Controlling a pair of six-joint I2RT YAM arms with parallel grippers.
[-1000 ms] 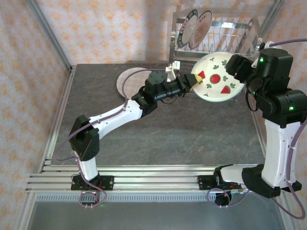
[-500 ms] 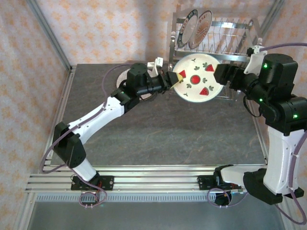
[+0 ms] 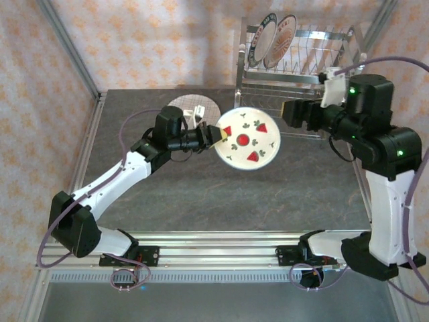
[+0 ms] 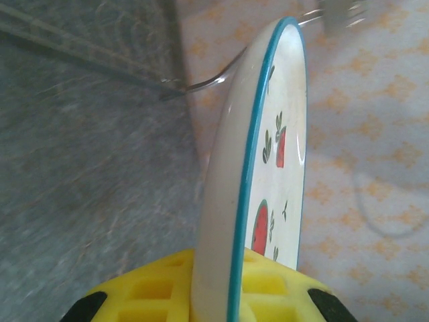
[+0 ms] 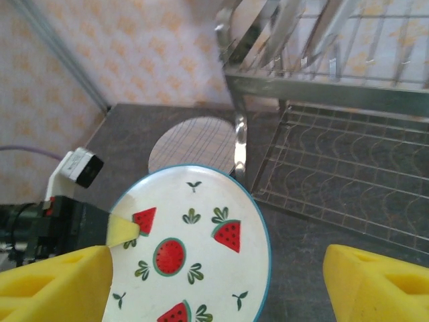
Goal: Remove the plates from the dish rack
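Your left gripper (image 3: 217, 133) pinches the watermelon-print plate (image 3: 249, 137) by its rim (stiff, probably slick and breakable), so hold it edge-on while the right gripper (image 3: 289, 113) gapes empty.

Fruit-print plate (image 3: 249, 138) hangs above the counter (image 3: 201, 191), rim pinched in the left tool (image 3: 219, 133). Plaid plate (image 3: 191, 105) lies flat beyond it; two patterned plates (image 3: 271, 40) stand in the chrome rack (image 3: 315, 62).
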